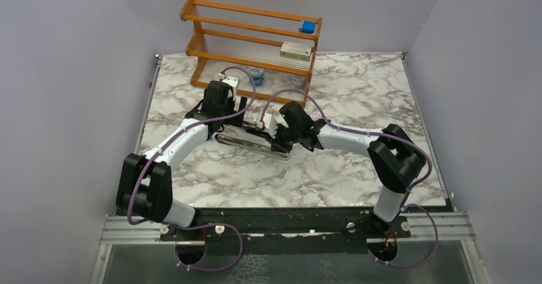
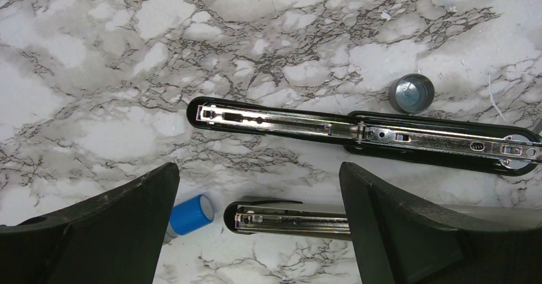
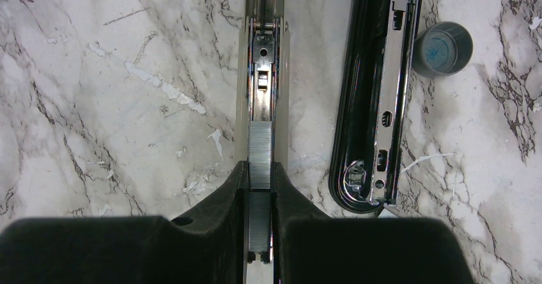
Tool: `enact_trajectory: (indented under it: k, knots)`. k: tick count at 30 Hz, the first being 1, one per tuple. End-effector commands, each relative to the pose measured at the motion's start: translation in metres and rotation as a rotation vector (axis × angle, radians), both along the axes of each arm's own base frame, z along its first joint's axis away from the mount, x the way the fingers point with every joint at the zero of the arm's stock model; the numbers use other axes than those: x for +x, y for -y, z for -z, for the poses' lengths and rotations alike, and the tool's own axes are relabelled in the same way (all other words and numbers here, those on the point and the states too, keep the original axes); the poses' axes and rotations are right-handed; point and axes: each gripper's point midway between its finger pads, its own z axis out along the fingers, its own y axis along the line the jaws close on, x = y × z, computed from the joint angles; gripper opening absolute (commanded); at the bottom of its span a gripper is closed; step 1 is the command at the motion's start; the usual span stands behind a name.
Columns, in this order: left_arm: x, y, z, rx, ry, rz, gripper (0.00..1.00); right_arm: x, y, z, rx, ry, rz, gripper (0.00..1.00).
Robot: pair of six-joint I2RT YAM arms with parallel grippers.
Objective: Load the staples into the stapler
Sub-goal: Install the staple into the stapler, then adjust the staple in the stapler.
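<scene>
A black stapler (image 2: 358,130) lies opened flat on the marble, its two hinged bars end to end; it also shows in the right wrist view (image 3: 377,92). Beside it lies a second, grey-sided silver staple channel (image 2: 287,219). A silvery staple strip (image 3: 260,149) sits along this channel (image 3: 260,60). My right gripper (image 3: 260,169) is shut on the strip, one finger on each side, right over the channel; in the top view it (image 1: 279,144) is at the stapler's (image 1: 252,144) right end. My left gripper (image 2: 259,175) is open and empty, above the channel's black-tipped end.
A small grey cup (image 2: 411,93) stands beside the black stapler. A blue-capped cylinder (image 2: 190,215) lies by my left finger. A wooden rack (image 1: 252,38) at the back holds a blue cube (image 1: 309,26) and a pale green-and-white box (image 1: 297,51). Grey walls enclose the table.
</scene>
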Motion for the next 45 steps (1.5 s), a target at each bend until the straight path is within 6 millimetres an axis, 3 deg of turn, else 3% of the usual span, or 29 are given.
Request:
enact_trajectory:
  k: [1, 14, 21, 30, 45]
  knots:
    - [0.008, 0.002, -0.008, 0.002, 0.029, 0.001, 0.99, -0.002, 0.003, 0.008, -0.036, -0.026, -0.007, 0.16]
    - [0.007, 0.004, -0.009, -0.004, 0.03, 0.004, 0.99, -0.003, -0.002, -0.007, 0.013, -0.009, -0.022, 0.3]
    - [0.008, 0.003, -0.011, -0.006, 0.035, 0.002, 0.99, 0.007, -0.012, -0.047, 0.161, 0.085, 0.031, 0.32]
    - [0.007, 0.003, -0.012, -0.006, 0.039, 0.0, 0.99, 0.022, -0.018, -0.027, 0.155, 0.052, 0.081, 0.32]
    - [0.007, 0.003, -0.012, -0.006, 0.039, 0.003, 0.99, 0.026, -0.017, -0.005, 0.109, 0.022, 0.089, 0.31]
